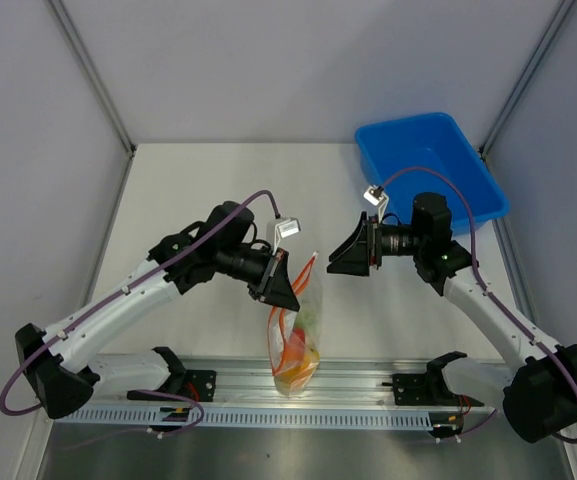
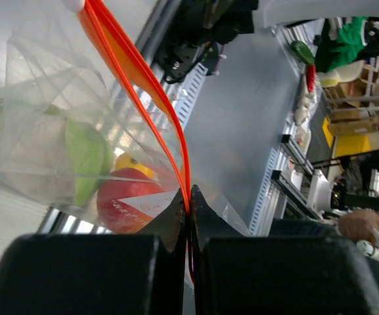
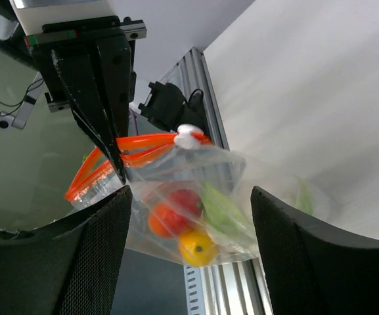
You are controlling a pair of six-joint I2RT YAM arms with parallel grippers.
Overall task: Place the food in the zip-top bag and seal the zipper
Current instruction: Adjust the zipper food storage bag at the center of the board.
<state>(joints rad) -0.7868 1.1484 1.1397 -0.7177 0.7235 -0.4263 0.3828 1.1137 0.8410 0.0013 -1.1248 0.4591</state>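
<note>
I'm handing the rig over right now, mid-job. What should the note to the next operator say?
Left gripper: shut on the zipper, holding the bag up by it.
Right gripper: open, facing the bag, not touching it.
Food: red, yellow and green pieces, all inside the bag.
Done: food is bagged.
Left: the zipper's two strips gape apart near the white slider, so the bag is not yet sealed. Close the zipper along its length.
</note>
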